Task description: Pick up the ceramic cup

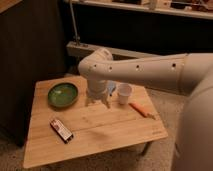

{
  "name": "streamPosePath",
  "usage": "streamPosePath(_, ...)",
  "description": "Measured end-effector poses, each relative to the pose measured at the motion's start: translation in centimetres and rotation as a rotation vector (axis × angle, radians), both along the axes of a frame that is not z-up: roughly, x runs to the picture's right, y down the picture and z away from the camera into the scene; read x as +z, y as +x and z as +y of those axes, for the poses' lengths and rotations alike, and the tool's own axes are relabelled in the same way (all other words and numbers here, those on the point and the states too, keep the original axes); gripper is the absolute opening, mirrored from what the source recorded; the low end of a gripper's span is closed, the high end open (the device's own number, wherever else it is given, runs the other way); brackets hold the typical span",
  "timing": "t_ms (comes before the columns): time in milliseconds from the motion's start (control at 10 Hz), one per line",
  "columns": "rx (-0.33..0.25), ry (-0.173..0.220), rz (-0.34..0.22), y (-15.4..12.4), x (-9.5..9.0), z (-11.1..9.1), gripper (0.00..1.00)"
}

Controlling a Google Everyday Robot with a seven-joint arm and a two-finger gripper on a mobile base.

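The ceramic cup (124, 93) stands upright on the wooden surface (105, 137), toward its far right part, mouth up and with nothing in it that I can make out. Just to its left, near but not touching, the claw (98, 103) hangs from the thick white arm and points straight down, well above the surface. Its two prongs look spread apart with nothing between them, so it holds nothing. A small blue thing (111, 86) sits just behind the wrist, between arm and cup; what it is I cannot tell.

The step in hand, as I judge it, is lining up over the cup before the descent. To do it well, the claw needs to shift sideways toward the cup until the prongs straddle the wall or the whole body, and only then go down. Going down from the present spot would meet bare wood. The cup is light and narrows toward the base, so a sideways nudge from one prong could tip or slide it. A centred approach from above, closing low enough on the body to get a firm seat, seems safest.

Further out, an orange stick-like item (139, 109) lies right of the cup, near enough to mind during the sideways shift. The green bowl (63, 94) sits left of the claw, and a dark packet (61, 130) lies well apart at the front left; neither is in the way.
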State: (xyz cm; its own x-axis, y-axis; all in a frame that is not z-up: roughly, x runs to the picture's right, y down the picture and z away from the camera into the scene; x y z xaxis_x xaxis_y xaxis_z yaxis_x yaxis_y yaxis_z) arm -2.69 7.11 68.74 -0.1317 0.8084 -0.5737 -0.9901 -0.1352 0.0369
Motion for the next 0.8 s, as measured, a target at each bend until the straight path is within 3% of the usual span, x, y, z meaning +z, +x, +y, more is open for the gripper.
streamPosePath(200, 0.082, 0.059, 0.062, 3.9, -0.1, 0.6, 0.65)
streamPosePath(400, 0.138, 0.077, 0.101, 7.0, 2.2, 0.5, 0.65)
streamPosePath(800, 0.217, 0.088, 0.071, 10.7, 6.7, -2.5, 0.65)
